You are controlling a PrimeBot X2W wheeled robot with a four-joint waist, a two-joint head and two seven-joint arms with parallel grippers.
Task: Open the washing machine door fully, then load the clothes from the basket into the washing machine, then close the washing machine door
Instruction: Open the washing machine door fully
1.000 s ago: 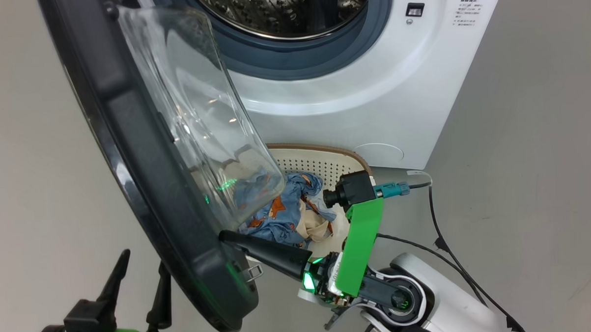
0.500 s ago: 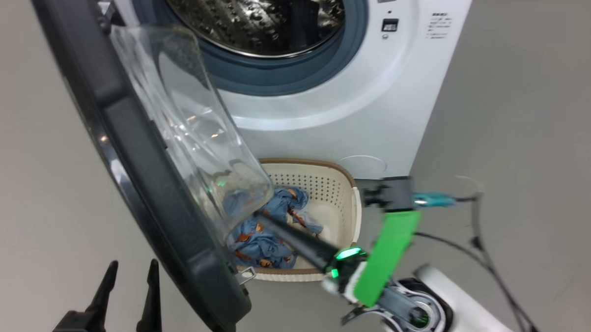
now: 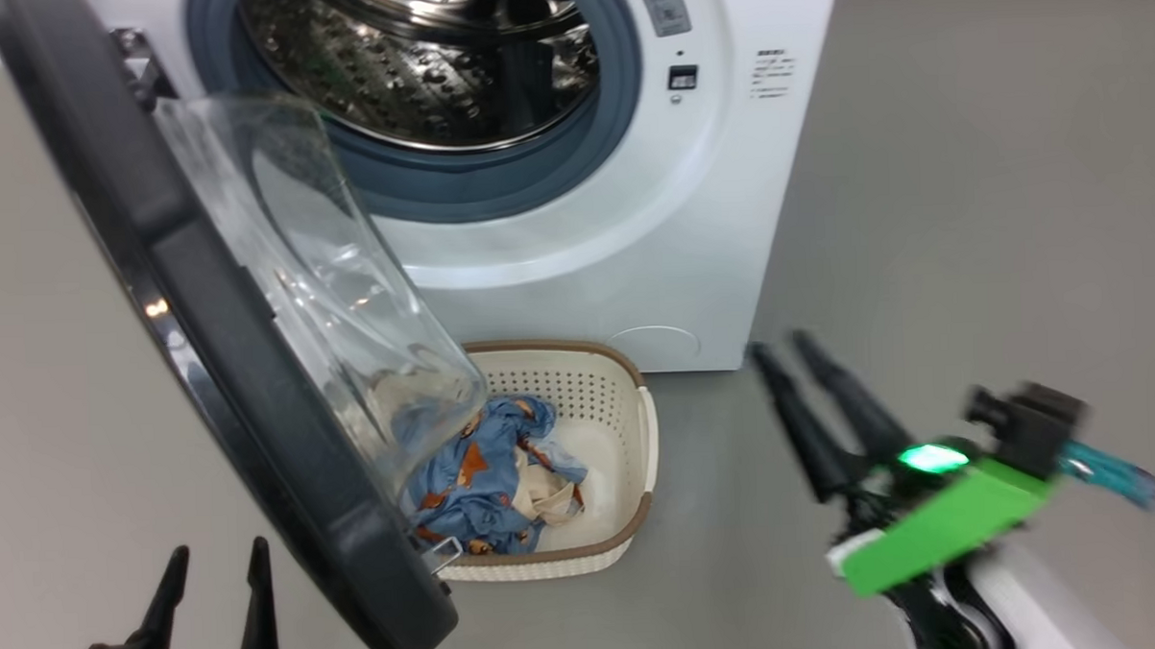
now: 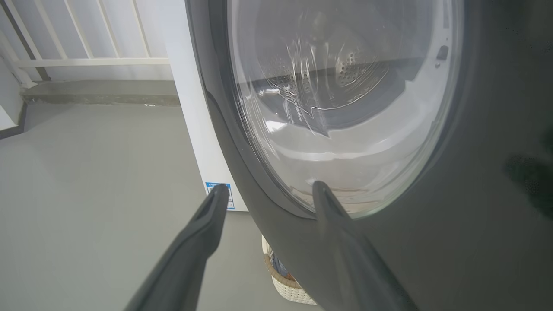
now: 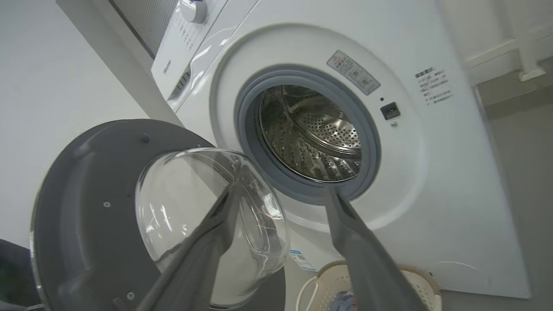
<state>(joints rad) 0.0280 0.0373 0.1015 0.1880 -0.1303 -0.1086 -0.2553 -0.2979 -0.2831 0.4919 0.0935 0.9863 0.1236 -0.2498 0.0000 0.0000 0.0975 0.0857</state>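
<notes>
One step of three looks done: big round black-rimmed glass-bowl door [image 3: 202,299] stands wide off white front-load washer [image 3: 556,268], steel drum [image 3: 415,71] bare as far as seen. Blue animal-print + cream clothes [image 3: 477,472] all in small cream perforated basket [image 3: 644,428] on grey floor [image 3: 919,207], partly under door. R gripper [image 3: 778,343] fingers spread, empty, to basket's right; L gripper [image 3: 216,548] spread, empty, outside door. Left: load, shut.

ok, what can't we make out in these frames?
the clothes, head view: left part behind the washing machine door glass, distorted.
the basket, head view: near-left corner hidden by the door; right wrist view: cut by the bottom edge.
right gripper, head view: motion-blurred.
left gripper, head view: base cut by the bottom edge.
printed label on the washing machine: too small to read.
</notes>
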